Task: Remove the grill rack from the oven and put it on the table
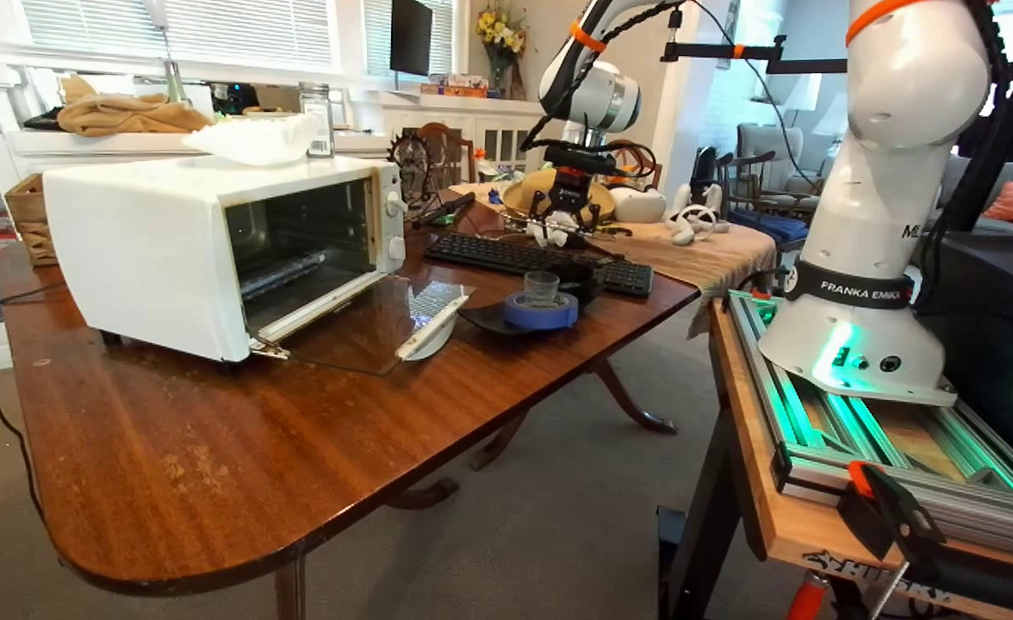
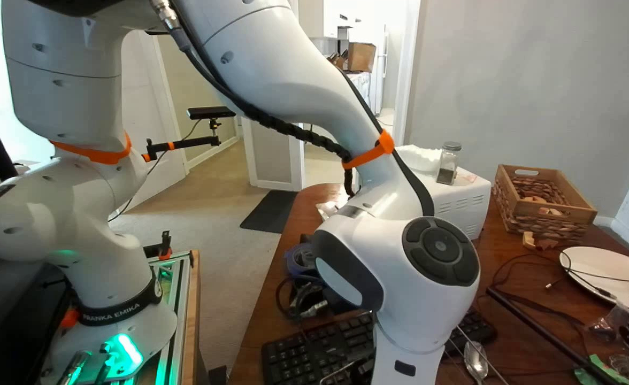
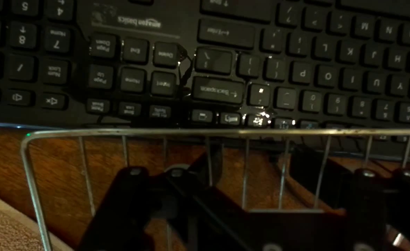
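The grill rack point(image 3: 138, 132) is a pale wire frame in the wrist view, over the keyboard's edge and the wood. My gripper point(image 3: 257, 164) is amid its wires. The two dark fingers stand apart, and rack wires pass in front of the fingertips and between them. I cannot tell whether the rack rests on anything. In an exterior view my gripper point(image 1: 551, 229) is low over the keyboard at the table's far part. The white oven point(image 1: 153, 250) has its glass door down. The brown table point(image 1: 214, 465) bears it; the oven also shows partly hidden behind the arm point(image 2: 467, 208).
A black keyboard point(image 1: 506, 256) lies under the gripper. A blue tape roll point(image 1: 541, 312) and a clear cup point(image 1: 541, 287) sit between the keyboard and the oven door point(image 1: 369, 323). A spoon point(image 2: 475, 361), a black rod point(image 2: 534, 326) and a white plate point(image 2: 598, 267) lie nearby.
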Motion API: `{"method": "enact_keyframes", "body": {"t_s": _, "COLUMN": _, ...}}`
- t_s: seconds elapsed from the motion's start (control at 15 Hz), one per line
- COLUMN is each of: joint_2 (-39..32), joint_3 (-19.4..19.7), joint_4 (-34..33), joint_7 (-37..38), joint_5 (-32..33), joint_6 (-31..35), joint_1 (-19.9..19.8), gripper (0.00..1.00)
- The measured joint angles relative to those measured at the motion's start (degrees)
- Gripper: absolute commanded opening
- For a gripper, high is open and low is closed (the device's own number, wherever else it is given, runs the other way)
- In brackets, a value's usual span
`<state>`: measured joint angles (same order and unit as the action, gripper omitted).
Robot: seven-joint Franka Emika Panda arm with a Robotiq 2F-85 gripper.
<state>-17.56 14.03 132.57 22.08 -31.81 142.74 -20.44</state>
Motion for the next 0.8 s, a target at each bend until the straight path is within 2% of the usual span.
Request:
{"method": "enact_keyframes", "body": {"t_s": 0.2, "joint_2": 0.0, "joint_3": 0.05, "joint_4": -0.23, "joint_7": 0.01, "joint_5": -0.31, "joint_6": -0.93, "joint_1": -0.02, "gripper": 1.0}}
{"method": "enact_keyframes", "body": {"t_s": 0.27, "joint_2": 0.03, "joint_3": 0.1, "joint_4": -0.34, "joint_7": 0.07, "joint_5": -0.31, "joint_6": -1.55, "joint_1": -0.01, "gripper": 0.91}}
{"method": "enact_keyframes", "body": {"t_s": 0.33, "joint_2": 0.12, "joint_3": 0.14, "joint_4": -0.41, "joint_7": 0.14, "joint_5": -0.3, "joint_6": -2.1, "joint_1": 0.02, "gripper": 0.66}}
{"method": "enact_keyframes", "body": {"t_s": 0.47, "joint_2": 0.4, "joint_3": 0.25, "joint_4": -0.6, "joint_7": 0.36, "joint_5": -0.28, "joint_6": -2.85, "joint_1": 0.22, "gripper": 0.65}}
{"method": "enact_keyframes", "body": {"t_s": 0.8, "joint_2": 2.68, "joint_3": 0.49, "joint_4": -0.26, "joint_7": 1.69, "joint_5": 0.25, "joint_6": -3.03, "joint_1": 1.31, "gripper": 0.25}}
